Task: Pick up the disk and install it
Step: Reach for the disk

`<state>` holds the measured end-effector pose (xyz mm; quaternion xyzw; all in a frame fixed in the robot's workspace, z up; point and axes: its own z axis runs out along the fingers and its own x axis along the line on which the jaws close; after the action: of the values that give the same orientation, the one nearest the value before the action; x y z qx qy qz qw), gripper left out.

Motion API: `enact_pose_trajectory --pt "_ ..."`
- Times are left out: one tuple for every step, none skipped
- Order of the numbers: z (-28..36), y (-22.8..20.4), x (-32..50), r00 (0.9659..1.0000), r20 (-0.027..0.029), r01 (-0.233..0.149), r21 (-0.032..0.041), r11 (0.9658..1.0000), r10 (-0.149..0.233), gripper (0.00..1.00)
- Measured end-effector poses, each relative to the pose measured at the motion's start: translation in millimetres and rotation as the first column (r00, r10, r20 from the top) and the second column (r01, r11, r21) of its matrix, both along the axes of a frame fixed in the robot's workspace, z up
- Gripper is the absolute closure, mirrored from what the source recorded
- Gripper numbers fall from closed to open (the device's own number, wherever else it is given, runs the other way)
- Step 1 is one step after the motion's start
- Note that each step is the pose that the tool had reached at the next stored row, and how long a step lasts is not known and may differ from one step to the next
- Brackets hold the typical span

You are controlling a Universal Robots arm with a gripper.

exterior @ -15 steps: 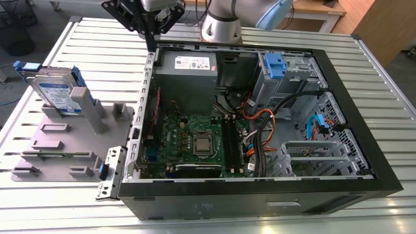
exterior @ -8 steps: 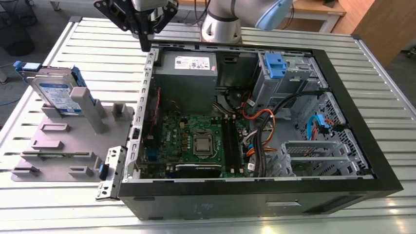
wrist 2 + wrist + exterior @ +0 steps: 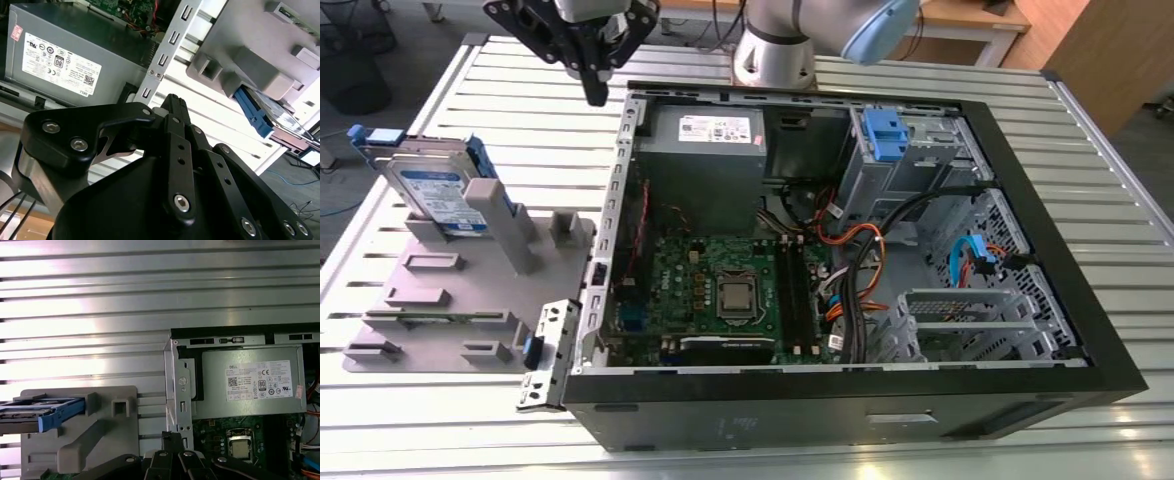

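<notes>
Slatted metal worktop (image 3: pixel 440 440) carries an open computer case (image 3: pixel 854 420) at frame centre. In the upper left of the exterior view, the claw (image 3: pixel 596 95) hangs empty with its fingers pressed together, near the power supply (image 3: pixel 707 140). The disk (image 3: pixel 432 190) stands on edge, leaning, in a grey holder (image 3: pixel 440 300) at left, well apart from the claw.
</notes>
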<state>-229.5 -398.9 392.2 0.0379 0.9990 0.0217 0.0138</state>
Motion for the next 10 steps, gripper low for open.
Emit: enact_pose_trajectory --pt "-0.1 0.0 -2.9 1.0000 -0.0001 0.000 -0.0001 1.0000 0.000 0.89" --pt "-0.2 0.0 -5.8 1.0000 0.0000 0.000 0.0000 1.0000 0.000 0.89" --pt "-0.4 0.0 -8.5 1.0000 0.0000 0.000 0.0000 1.0000 0.000 0.89" --pt "-0.5 0.0 -11.6 1.0000 0.0000 0.000 0.0000 1.0000 0.000 0.89" --pt "-0.7 0.0 -14.6 1.0000 0.0000 0.000 0.0000 1.0000 0.000 0.89" --pt "-0.9 0.0 -17.7 1.0000 0.0001 0.000 0.0000 1.0000 0.000 0.89" --pt "-1.0 0.0 -20.5 1.0000 0.0000 0.000 0.0001 1.0000 0.000 0.89" --pt "-1.1 0.0 -23.4 1.0000 0.0001 0.000 0.0000 1.0000 0.000 0.89" --pt "-1.2 0.0 -26.2 1.0000 0.0000 0.000 0.0000 1.0000 0.000 0.89" --pt "-1.3 0.0 -29.1 1.0000 0.0000 0.000 0.0000 1.0000 0.000 0.89"
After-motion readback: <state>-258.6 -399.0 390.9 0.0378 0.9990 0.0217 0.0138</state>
